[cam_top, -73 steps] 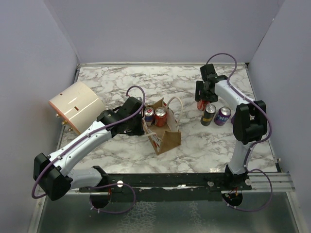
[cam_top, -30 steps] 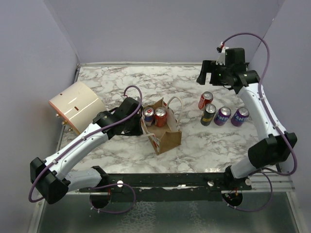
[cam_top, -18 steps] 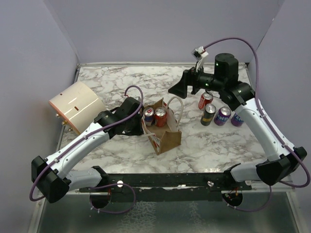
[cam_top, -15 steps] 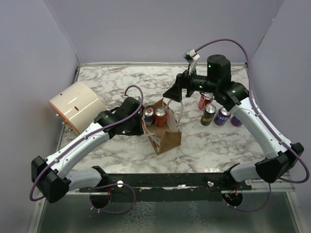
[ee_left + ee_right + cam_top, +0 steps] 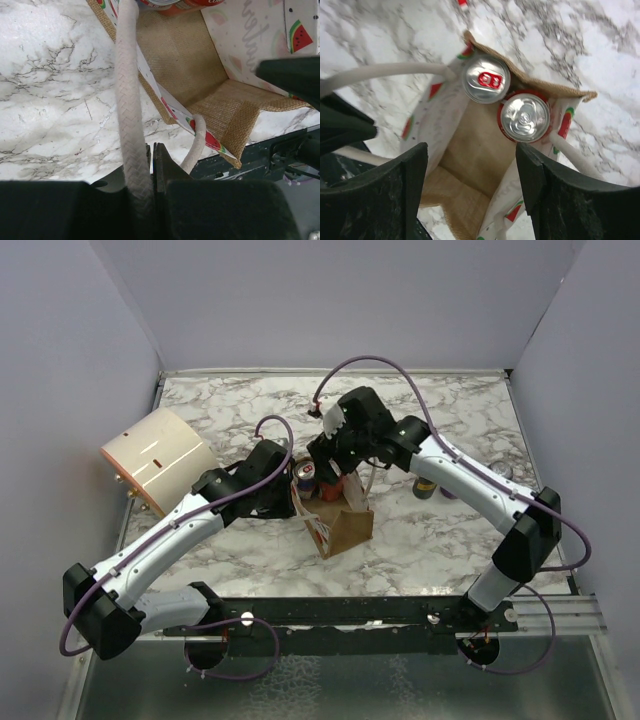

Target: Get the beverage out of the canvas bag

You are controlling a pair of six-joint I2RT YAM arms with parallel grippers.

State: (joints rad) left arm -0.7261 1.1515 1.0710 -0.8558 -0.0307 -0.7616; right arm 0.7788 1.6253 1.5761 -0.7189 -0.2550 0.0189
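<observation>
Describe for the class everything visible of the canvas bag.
The canvas bag is a small brown tote of coarse woven cloth, with white panels printed with watermelon slices and two white rope handles. It stands open-mouthed on the marble table, with two cans upright inside at one end. The left gripper pinches one handle between its fingers.

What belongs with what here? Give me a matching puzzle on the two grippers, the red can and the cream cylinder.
1 left gripper
2 right gripper
3 red can
4 cream cylinder

A standing inside the canvas bag
B open, over the bag's mouth
C shut on the white rope handle
D on the table, apart from the bag

Pairs: 1-C, 2-B, 3-A, 4-D
</observation>
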